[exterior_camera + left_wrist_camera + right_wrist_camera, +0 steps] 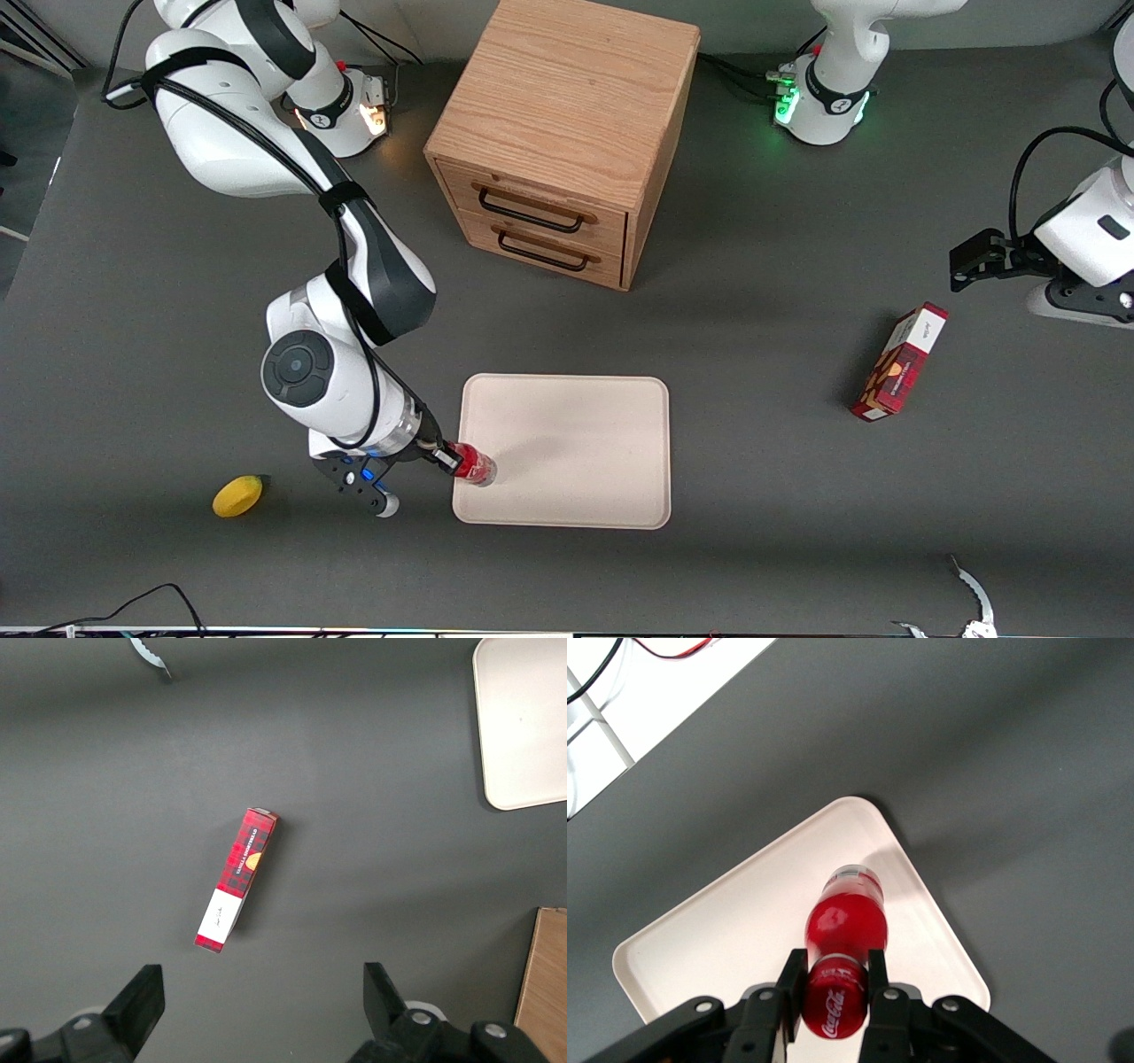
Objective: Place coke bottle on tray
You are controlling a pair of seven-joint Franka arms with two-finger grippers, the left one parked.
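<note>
The right arm's gripper sits low in the front view, just left of centre, with its jaws clenched on the coke bottle. In the right wrist view the two fingers press either side of the bottle at the labelled part, near the cap end, while the clear base points away from the wrist. That grip makes sense to me: pinching the narrower upper body leaves the base free to meet a surface first.

The bottle hangs over the tray, right at the tray's left edge in the front view. From the wrist camera the cream tray spreads out under the bottle, so it is within the rim rather than outside it. Whether the base is already touching the tray or is just above it, I cannot tell.

The tray lies in front of the wooden drawer cabinet, which fills the upper middle of the front view. A lemon rests at lower left, beside the arm and well apart from the tray. A red carton box lies at the right, toward the parked arm's end of the table.

I'd judge the placing nearly done: lowering and letting go remain, and so close to the rim the bottle could tip.
</note>
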